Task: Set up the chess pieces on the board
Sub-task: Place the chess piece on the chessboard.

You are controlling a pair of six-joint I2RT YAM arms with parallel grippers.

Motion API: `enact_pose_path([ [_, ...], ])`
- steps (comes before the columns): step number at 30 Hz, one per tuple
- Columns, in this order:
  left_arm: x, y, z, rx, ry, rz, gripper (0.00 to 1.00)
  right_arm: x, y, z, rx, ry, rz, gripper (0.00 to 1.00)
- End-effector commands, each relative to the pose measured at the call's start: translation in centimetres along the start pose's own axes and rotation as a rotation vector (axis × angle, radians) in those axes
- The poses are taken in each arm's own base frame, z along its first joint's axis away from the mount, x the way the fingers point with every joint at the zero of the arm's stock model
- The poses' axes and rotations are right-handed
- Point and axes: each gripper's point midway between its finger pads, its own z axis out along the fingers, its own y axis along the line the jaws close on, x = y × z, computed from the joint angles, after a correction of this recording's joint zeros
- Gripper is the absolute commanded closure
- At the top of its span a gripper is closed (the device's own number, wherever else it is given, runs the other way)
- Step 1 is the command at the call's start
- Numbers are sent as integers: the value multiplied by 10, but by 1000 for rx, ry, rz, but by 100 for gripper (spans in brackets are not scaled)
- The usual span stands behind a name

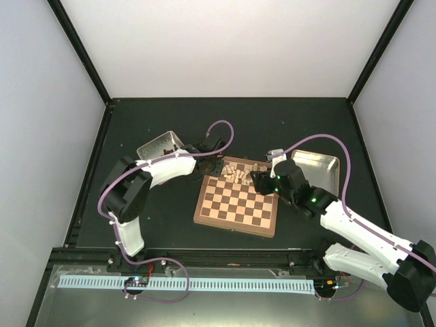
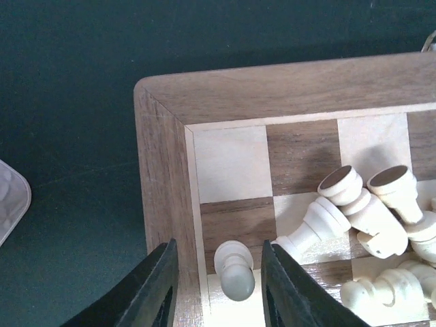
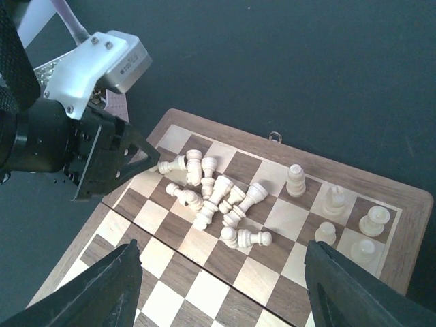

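Observation:
The board (image 1: 235, 208) lies mid-table. A heap of fallen cream chess pieces (image 1: 237, 174) lies along its far rows; in the right wrist view the heap (image 3: 218, 196) is left of several upright pieces (image 3: 334, 200) at the far right corner. My left gripper (image 1: 210, 166) is at the board's far left corner. In its wrist view it (image 2: 218, 245) is open, with one upright pawn (image 2: 236, 269) between the jaws and a gap on each side. My right gripper (image 1: 257, 181) hovers part open above the heap (image 3: 221, 248) and holds nothing.
A metal tin (image 1: 161, 144) with a few dark bits stands behind the left arm, and its corner (image 2: 9, 201) shows in the left wrist view. A second tin (image 1: 320, 167) stands right of the board. The two grippers are close together over the board's far rows.

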Motion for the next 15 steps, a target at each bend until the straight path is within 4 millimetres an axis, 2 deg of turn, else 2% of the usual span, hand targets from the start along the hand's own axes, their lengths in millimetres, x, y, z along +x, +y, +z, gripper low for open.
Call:
enact_pose_path([
  [1,-26,-1,-27,37,-85,-27,62,-7,8,1,-18,9,31,33],
  [4,-33,2,-45,59,-126,-53,57,-1,8,9,0,63,51,33],
  [9,-43,10,-87,118,-228,-120,50,15,4,29,92,223,93,36],
  [15,-47,21,-130,184,-330,-173,48,30,0,59,192,380,59,52],
])
